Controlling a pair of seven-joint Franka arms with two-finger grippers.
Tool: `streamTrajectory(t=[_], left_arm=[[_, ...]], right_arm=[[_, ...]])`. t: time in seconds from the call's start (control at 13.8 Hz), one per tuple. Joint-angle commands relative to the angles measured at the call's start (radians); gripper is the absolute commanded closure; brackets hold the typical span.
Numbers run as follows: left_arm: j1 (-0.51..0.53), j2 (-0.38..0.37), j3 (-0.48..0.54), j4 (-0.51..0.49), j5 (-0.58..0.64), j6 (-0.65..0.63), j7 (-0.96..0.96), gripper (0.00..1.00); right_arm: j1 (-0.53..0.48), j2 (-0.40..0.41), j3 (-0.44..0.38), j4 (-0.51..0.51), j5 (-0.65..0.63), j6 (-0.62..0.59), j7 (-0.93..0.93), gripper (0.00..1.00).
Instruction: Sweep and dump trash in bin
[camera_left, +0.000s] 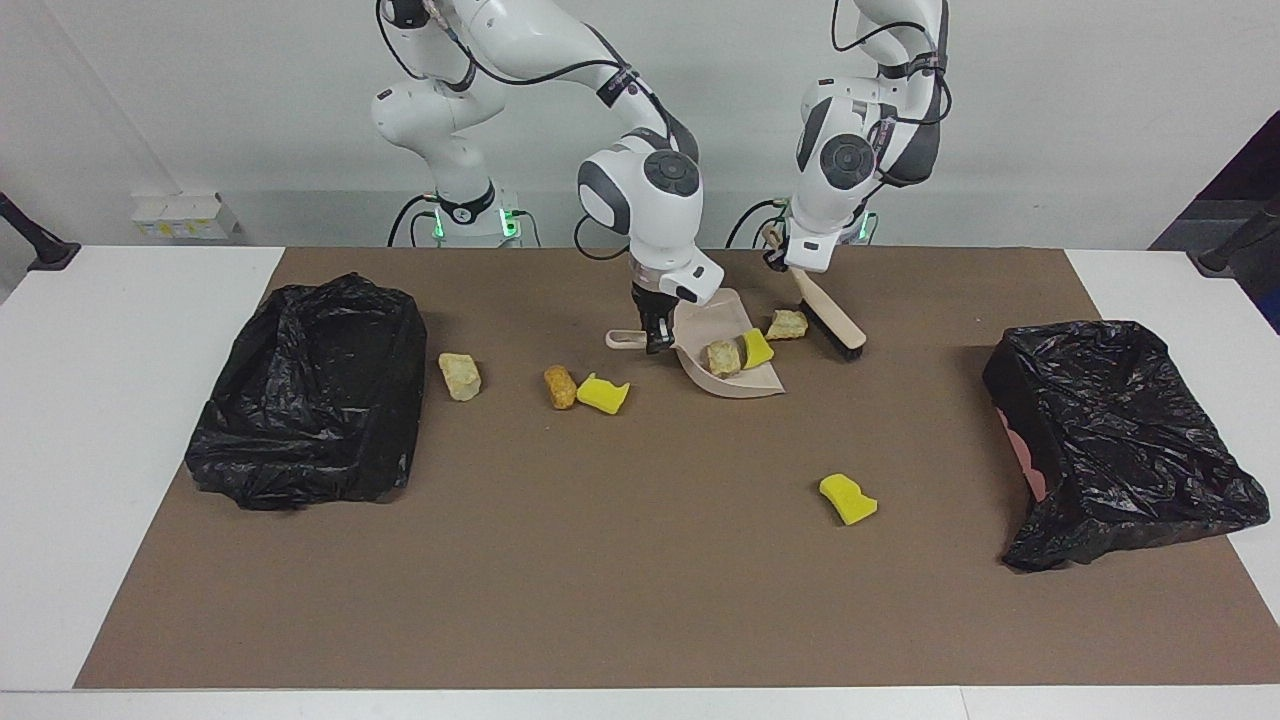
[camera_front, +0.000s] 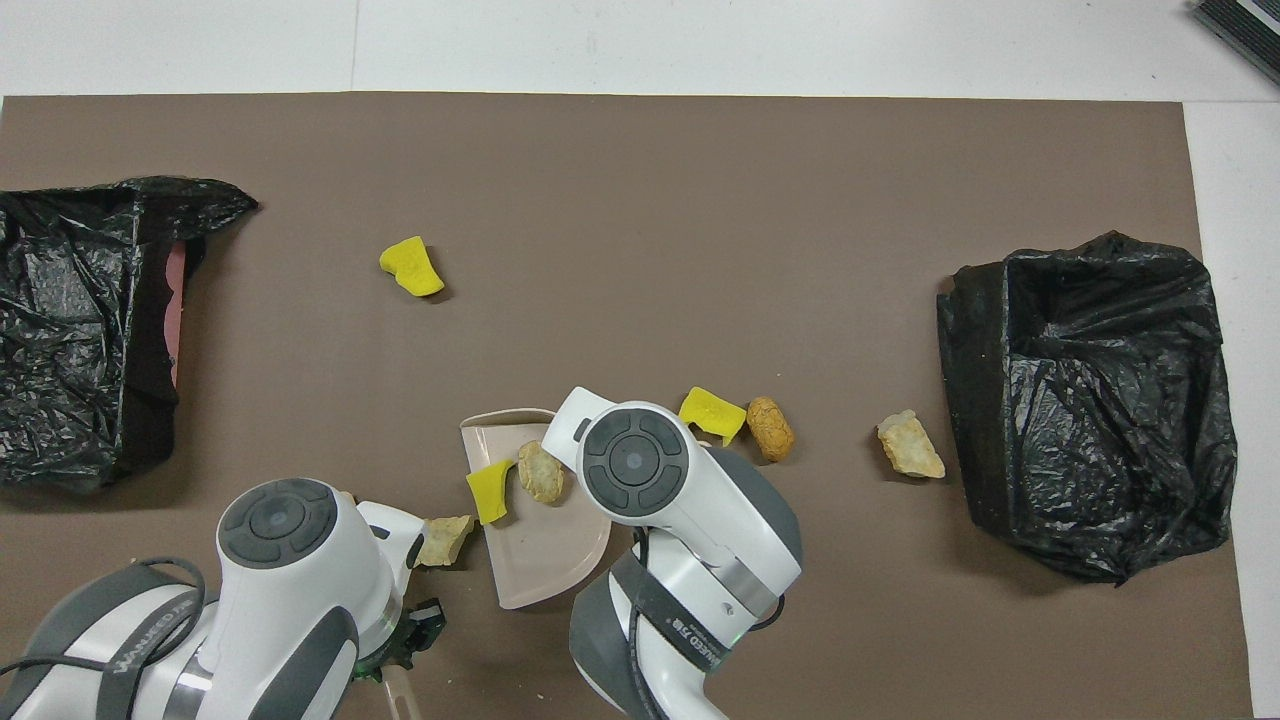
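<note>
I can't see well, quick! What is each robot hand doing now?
Left gripper: shut on the beige brush with black bristles, beside the pan.
Right gripper: shut on the handle of the beige plastic dustpan.

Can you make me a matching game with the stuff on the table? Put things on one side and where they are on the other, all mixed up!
Things:
1. pale beige rock-like chunk
2. orange-brown lump
3. beige brush with dark bristles
4. pale beige plastic dustpan

Places:
A. held by the left gripper
B. lying in the dustpan beside a yellow sponge piece
C. held at its handle by the right gripper
D. on the brown mat, touching another yellow sponge piece

Pairs: 1-B, 2-D, 3-A, 4-C
</note>
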Motion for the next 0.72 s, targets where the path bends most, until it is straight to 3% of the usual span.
streamTrajectory(t=[0.0,0.22,0.36,0.51,0.65], left_arm=[[-0.077,0.057,-0.003,0.041,-0.04,0.151,-0.01,1.0],[-0.115,0.155,-0.001,0.173,-0.04,0.138,0.08,1.0],[-0.096,0.15,0.008,0.204,-0.038,0.045,0.215,1.0],[0.007,0.153,0.014,0.277,-0.024,-0.092,0.367,1.0],[0.085,0.17,0.016,0.325,0.006,-0.125,0.542,1.0]], right_arm=[[-0.005,-0.019,0.003,-0.03,-0.02,0.039,0.006,1.0],[-0.002,0.001,0.005,-0.024,-0.02,0.076,0.058,1.0],[-0.004,0.001,0.003,-0.027,-0.02,0.073,0.049,1.0],[-0.007,0.001,0.003,-0.027,-0.02,0.066,0.049,1.0],[-0.014,-0.007,0.003,-0.027,-0.02,0.047,0.049,1.0]])
